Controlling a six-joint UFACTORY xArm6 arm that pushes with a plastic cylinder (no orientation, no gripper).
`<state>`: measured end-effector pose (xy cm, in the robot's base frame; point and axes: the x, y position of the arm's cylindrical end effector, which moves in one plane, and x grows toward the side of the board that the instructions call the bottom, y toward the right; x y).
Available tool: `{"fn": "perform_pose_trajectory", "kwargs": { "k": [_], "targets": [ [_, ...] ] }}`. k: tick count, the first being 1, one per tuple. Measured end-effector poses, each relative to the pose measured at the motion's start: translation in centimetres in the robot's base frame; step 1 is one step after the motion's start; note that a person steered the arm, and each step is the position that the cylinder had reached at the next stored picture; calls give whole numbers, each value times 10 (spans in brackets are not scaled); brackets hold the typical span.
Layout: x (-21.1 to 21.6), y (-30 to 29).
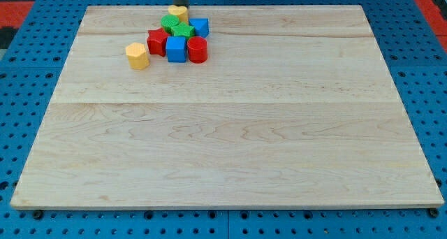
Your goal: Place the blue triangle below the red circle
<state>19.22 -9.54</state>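
A cluster of small coloured blocks crowds the far edge of a pale wooden board, toward the view's top left, as my tip, the lower end of a straight dark rod, comes into frame from the view's top and stands at the board's far edge just at 12 o'clock of a yellow block; whether it touches that block cannot be told. The arm carries no claw, only the rod, and it has hold of nothing. The red circle sits at the cluster's near right corner, touching a blue block at its 9 o'clock, which is a cube. A second blue block lies at the circle's 12 o'clock. A green star and a green block fill the middle, a red block sits at the cluster's left, and a yellow hexagon-like block stands apart at 8 o'clock.
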Motion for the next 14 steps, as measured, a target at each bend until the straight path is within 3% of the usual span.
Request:
{"fn": "perform_pose_trajectory", "kwargs": {
  "k": [3, 5, 7, 9, 10, 11, 12, 13, 14],
  "targets": [
    [8, -85],
    [34, 11],
    [43, 41],
    [107, 79],
    [114, 86],
    [114, 144],
    [142, 161],
    [140, 139],
    [96, 131]
  ]
}}
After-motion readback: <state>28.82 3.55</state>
